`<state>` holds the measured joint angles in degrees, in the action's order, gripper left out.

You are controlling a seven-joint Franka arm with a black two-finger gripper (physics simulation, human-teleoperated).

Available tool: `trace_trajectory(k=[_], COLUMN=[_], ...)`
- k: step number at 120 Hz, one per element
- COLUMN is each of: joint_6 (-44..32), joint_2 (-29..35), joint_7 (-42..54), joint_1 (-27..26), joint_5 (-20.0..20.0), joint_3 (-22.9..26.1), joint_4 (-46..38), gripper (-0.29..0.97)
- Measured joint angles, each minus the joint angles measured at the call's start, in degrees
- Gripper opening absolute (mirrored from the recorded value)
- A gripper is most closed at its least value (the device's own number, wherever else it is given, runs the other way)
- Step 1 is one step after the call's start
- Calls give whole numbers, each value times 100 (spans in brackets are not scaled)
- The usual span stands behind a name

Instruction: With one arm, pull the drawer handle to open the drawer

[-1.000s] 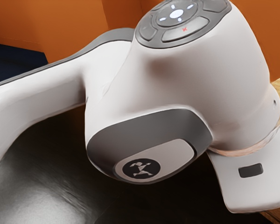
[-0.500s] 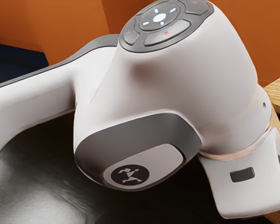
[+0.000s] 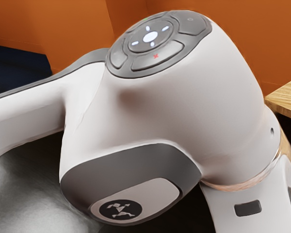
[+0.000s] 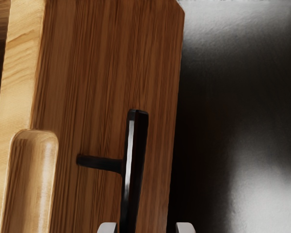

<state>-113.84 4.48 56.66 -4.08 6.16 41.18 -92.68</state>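
The wooden drawer front (image 4: 102, 73) stands close before my hand in the wrist view. Its black bar handle (image 4: 135, 160) sticks out on a short black post (image 4: 97, 162). My gripper (image 4: 145, 228) straddles the near end of the handle, with two pale fingertips (image 4: 106, 227) showing on either side of the bar. One fingertip sits right beside the bar; the other stands apart from it with a clear gap. In the exterior view my white arm (image 3: 184, 121) covers the hand and the drawer.
A rounded wooden edge (image 4: 31, 184) runs beside the drawer front. A dark glossy surface (image 4: 242, 145) lies on the other side of it. In the exterior view a wooden top (image 3: 286, 99) shows at the right, with orange walls (image 3: 48, 24) behind.
My arm's wrist housing has shifted toward the exterior view's left and down. More of the wooden top shows at the right.
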Motion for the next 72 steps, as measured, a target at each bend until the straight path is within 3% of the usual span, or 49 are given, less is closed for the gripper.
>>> trace_trajectory(k=[72], joint_6=[-69], joint_2=[779], joint_7=[8], joint_1=[-34], joint_5=[-287], joint_3=[-233], joint_4=[-683], gripper=[7])
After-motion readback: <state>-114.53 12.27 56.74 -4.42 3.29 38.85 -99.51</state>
